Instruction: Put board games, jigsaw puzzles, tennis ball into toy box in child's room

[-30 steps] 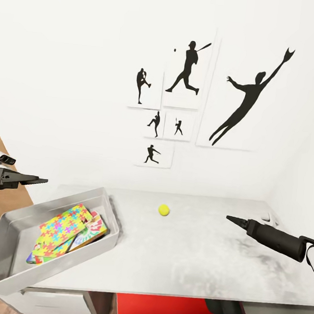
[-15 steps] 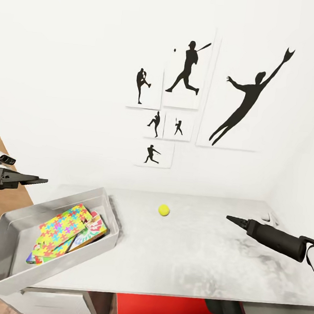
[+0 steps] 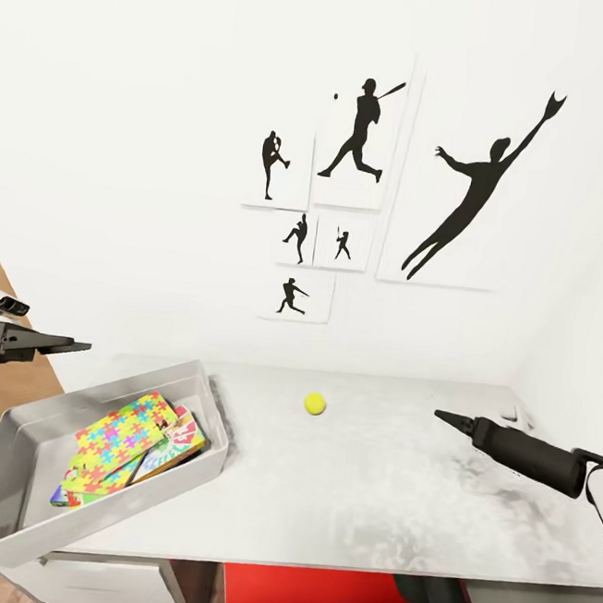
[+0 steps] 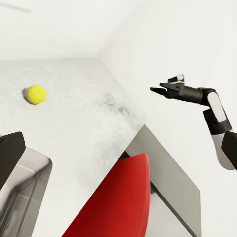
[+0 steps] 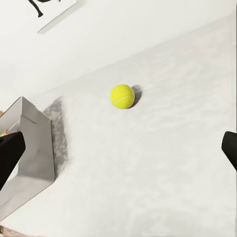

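The small yellow tennis ball (image 3: 315, 403) sits alone on the mottled grey surface (image 3: 383, 496), outside the tilted metal toy box (image 3: 9, 438) holding colourful puzzle boxes (image 3: 120, 436). The right pincer (image 3: 440, 416), spread and empty, points toward it, seemingly lining up a grasp.

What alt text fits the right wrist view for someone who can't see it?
A yellow tennis ball sits alone on the pale grey table, apart from the metal toy box whose corner stands at one edge. Dark fingertips frame both sides, wide apart, holding nothing.
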`<state>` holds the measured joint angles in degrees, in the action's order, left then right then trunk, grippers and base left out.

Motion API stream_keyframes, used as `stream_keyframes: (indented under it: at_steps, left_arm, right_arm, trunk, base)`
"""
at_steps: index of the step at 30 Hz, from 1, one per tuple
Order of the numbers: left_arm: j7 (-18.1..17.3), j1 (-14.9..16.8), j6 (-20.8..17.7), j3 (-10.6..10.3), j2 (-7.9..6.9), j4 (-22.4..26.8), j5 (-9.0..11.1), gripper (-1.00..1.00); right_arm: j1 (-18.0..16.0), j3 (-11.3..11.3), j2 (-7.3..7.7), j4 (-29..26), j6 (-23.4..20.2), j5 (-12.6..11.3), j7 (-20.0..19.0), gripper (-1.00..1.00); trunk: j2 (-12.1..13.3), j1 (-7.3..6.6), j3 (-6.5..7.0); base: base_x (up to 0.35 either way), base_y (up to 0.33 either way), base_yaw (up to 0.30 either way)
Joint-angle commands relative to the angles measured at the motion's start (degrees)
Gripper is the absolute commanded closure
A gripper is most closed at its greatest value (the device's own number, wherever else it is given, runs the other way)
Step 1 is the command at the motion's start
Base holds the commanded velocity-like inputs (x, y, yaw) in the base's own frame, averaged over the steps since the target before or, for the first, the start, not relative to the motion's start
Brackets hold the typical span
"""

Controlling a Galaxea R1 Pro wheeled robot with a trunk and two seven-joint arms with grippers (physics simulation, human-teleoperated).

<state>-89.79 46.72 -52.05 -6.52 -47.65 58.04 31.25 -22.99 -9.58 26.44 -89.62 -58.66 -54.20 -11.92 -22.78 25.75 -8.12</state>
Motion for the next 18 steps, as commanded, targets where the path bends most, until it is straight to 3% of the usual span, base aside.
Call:
stream_keyframes:
  at_steps: [1, 3, 8, 9, 14, 15, 17, 18]
  left_arm:
    - [-0.21, 0.10, -0.61, -0.18, -0.08, -0.04, 0.19, -1.00]
    - [-0.21, 0.12, -0.60, -0.11, -0.08, -0.04, 0.17, -1.00]
    - [-0.21, 0.41, -0.54, -0.02, -0.06, -0.04, 0.03, -1.00]
    - [-0.21, 0.55, -0.56, -0.04, -0.07, -0.04, -0.02, -1.00]
    - [-0.21, 0.74, -0.62, -0.04, -0.07, -0.04, -0.07, -1.00]
    - [-0.21, 0.77, -0.76, -0.05, -0.07, -0.04, -0.01, -1.00]
    - [-0.21, 0.79, -1.12, -0.06, -0.06, -0.04, 0.04, -1.00]
    - [-0.21, 0.80, -1.65, -0.06, -0.05, -0.04, 0.07, -1.00]
  right_arm:
    - [-0.71, 0.05, -0.09, 0.02, -0.24, 0.53, 0.18, -1.00]
    - [-2.29, 0.39, -0.55, 0.12, -0.27, 0.44, 2.17, -1.00]
    - [-8.26, 4.27, -4.57, 0.89, -0.61, 0.26, 11.86, -1.00]
    - [-10.77, 6.08, -6.48, 1.99, -0.98, 0.25, 15.63, -1.00]
    - [-17.38, 10.35, -11.88, 7.75, -1.34, 0.26, 24.70, -1.00]
    - [-19.86, 11.59, -14.23, 10.89, -1.34, 0.28, 27.95, -1.00]
    - [-22.12, 12.47, -16.46, 14.10, -1.34, 0.31, 30.78, -1.00]
    - [-24.15, 13.06, -18.45, 17.22, -1.34, 0.38, 33.16, -1.00]
  trunk:
    - [-0.13, 0.04, -0.13]
    - [-0.13, 0.04, -0.13]
    - [-0.13, 0.04, -0.13]
    - [-0.13, 0.04, -0.13]
    - [-0.13, 0.04, -0.13]
    - [-0.13, 0.04, -0.13]
    - [-0.13, 0.04, -0.13]
    - [-0.13, 0.04, -0.13]
  base:
    - [0.000, 0.000, 0.000]
    - [0.000, 0.000, 0.000]
    - [0.000, 0.000, 0.000]
    - [0.000, 0.000, 0.000]
    - [0.000, 0.000, 0.000]
    - [0.000, 0.000, 0.000]
    - [0.000, 0.000, 0.000]
    - [0.000, 0.000, 0.000]
